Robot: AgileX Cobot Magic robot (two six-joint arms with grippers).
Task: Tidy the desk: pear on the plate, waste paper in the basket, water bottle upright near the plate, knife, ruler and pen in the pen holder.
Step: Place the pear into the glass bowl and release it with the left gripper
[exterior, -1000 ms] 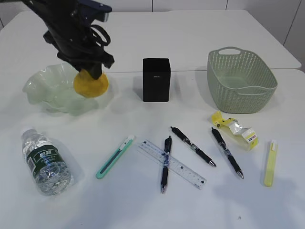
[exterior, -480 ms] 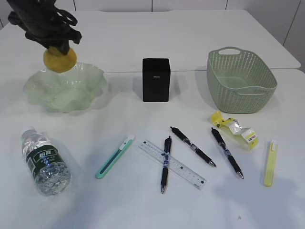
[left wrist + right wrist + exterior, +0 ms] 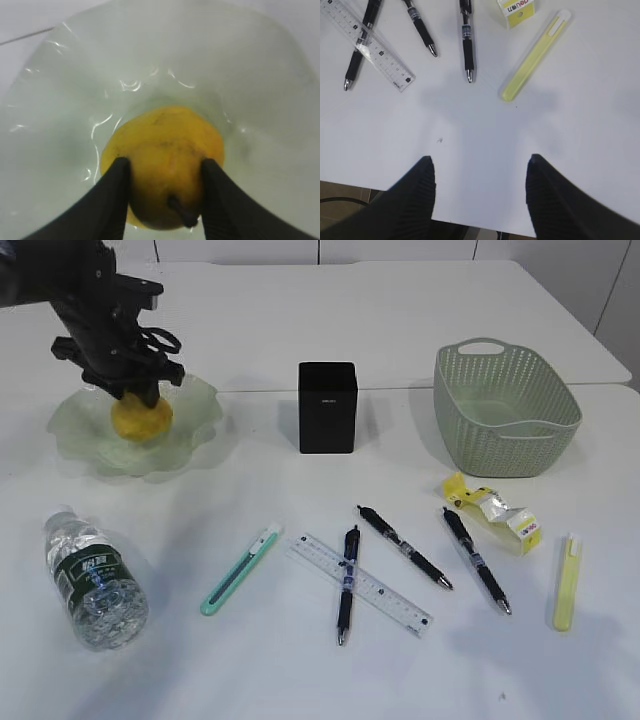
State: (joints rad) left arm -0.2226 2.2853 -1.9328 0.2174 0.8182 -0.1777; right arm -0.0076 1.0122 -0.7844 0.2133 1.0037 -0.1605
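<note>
my right gripper (image 3: 479,192) idles spread over the near edge of the desk (image 3: 300,670). far left, my left gripper (image 3: 165,192) pinches the pear (image 3: 162,167) down in the plate (image 3: 75,90). risk: it's lumpy, so it may roll on release. arm reaches in steeply from the far-left corner.
</note>
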